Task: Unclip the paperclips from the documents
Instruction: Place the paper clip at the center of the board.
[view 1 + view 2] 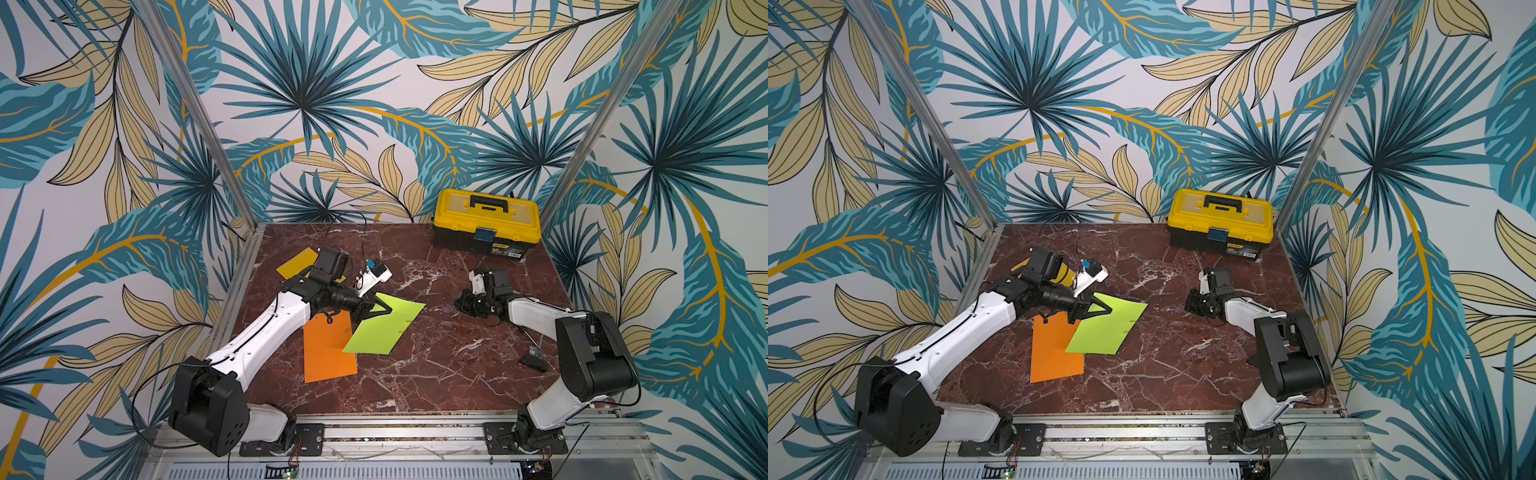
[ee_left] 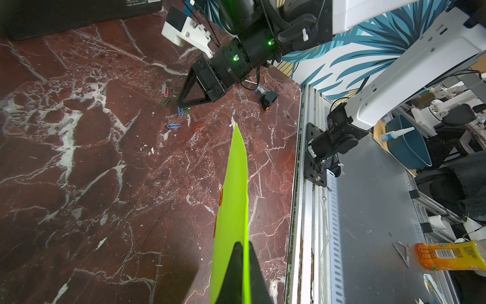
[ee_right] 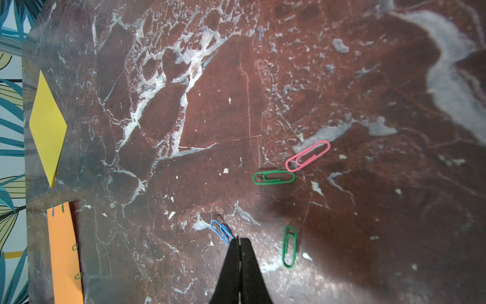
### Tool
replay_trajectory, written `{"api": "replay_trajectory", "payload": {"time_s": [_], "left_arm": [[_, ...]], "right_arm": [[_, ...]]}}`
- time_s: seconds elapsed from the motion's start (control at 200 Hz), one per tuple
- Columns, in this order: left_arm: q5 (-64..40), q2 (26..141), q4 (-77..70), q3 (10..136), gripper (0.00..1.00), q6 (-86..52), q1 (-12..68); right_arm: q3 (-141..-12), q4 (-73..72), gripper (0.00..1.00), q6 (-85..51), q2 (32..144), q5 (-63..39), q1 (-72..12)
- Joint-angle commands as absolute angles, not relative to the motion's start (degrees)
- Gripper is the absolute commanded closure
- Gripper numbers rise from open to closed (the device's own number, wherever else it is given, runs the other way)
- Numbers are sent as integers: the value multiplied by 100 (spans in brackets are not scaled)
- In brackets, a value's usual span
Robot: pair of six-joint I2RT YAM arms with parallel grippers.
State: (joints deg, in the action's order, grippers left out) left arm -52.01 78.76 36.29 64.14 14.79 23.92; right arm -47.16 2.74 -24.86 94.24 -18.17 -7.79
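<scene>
— What lay on the worktop (image 1: 436, 365)?
— A yellow toolbox (image 1: 486, 224) stood at the back. Nearer were the documents: the orange sheet (image 1: 328, 357) lay flat, the lime sheet (image 1: 386, 328) overlapped it, and the golden sheet (image 1: 297, 262) lay partly under the left arm
— And the claws?
— The left claw (image 2: 244, 250) was clenched on the lime sheet's edge, holding it raised. The right claw (image 3: 239, 242) was clenched too, its tip meeting a blue clip (image 3: 221, 231)
— Other paperclips?
— A pink clip (image 3: 307, 155) and a green clip (image 3: 273, 177) lay loose nearby, and small clips (image 3: 76, 247) sat on the orange sheet's edge
</scene>
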Motion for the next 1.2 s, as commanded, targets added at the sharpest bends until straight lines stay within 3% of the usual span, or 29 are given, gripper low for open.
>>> {"api": "replay_trajectory", "payload": {"time_s": [0.0, 0.596, 0.986, 1.197], "left_arm": [[-5194, 7708, 3678, 6587, 100, 1477, 2378], [-5266, 7745, 3560, 6620, 100, 1386, 2370], [-5593, 8249, 3461, 7508, 100, 1314, 2338], [-5780, 8584, 3448, 8059, 100, 1415, 2338]], "right_arm": [[-4764, 446, 91, -2457, 9536, -1722, -756], [-4717, 586, 75, -2147, 9080, -1845, -750], [-4007, 104, 66, -1304, 7109, -3095, -756], [-3520, -865, 59, -1391, 6308, -4031, -765]]}}
